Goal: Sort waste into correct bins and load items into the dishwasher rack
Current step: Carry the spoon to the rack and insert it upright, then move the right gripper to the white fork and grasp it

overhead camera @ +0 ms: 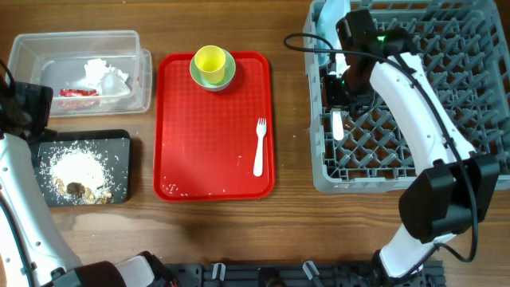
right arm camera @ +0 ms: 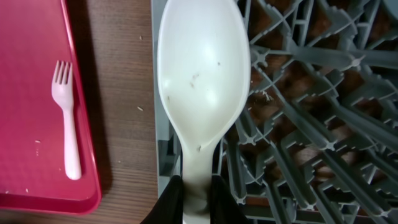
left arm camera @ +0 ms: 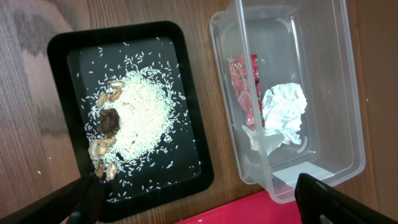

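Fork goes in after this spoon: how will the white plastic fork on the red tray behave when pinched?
Probably light and fairly stiff: the white plastic fork looks thin, moulded like the spoon. It lies flat on the red tray, so it may skid or pivot if nudged. Its slim handle likely offers little to pinch.

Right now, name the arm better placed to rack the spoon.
Right. Its end effector grips the spoon over the dishwasher rack; the left end effector hangs open over the black tray and clear tub.
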### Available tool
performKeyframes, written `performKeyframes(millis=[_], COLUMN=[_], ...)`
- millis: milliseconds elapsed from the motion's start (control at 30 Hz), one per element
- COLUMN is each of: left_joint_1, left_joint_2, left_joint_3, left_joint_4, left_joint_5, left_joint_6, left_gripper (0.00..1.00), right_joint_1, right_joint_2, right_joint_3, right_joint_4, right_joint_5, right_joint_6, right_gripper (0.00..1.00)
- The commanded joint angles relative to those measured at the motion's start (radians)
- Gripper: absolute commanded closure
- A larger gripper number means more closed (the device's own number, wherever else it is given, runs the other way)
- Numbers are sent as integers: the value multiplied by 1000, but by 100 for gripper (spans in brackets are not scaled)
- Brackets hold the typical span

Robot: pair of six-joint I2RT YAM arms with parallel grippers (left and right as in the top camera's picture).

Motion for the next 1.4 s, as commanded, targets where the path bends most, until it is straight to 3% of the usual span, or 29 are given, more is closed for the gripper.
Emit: performKeyframes(millis=[0,100,233,400,567,600,633,733,900,1000,1233,1367], left_joint_1=[5,5,5,5,5,5,5,5,5,5,5,5], left_joint_2=[3,3,3,3,3,3,3,3,3,3,3,3], left_joint_3=[0,0,0,0,0,0,0,0,0,0,0,0], left_joint_4=[-1,-1,-1,-1,-1,-1,-1,-1,-1,-1,-1,-1], left_joint_5=[-6,-6,-6,-6,-6,-6,-6,-6,-6,-6,-6,-6], left_joint_6=[-13,-13,-13,-13,-13,-13,-13,-13,-13,-13,-13,-13], left_gripper=[0,0,0,0,0,0,0,0,0,0,0,0], right_joint_1=[-3,-3,-3,-2,47,58,70,114,312,411,459,459], right_joint_2=[-11,-11,-11,-19,-93,-107,-108,-101,-49,24,280,298], right_joint_3=[-27,-43,-45,-35,-29,-29,-29,-33,-50,-50,-49,-49], right_joint_4=[-4,3,3,0,23,44,45,85,103,126,185,211], right_joint_5=[12,17,31,26,-227,-327,-387,-364,9,108,40,30], right_joint_6=[-8,10,37,94,93,168,253,267,586,638,634,634], right_gripper=[89,76,46,43,31,31,22,24,33,33,41,41])
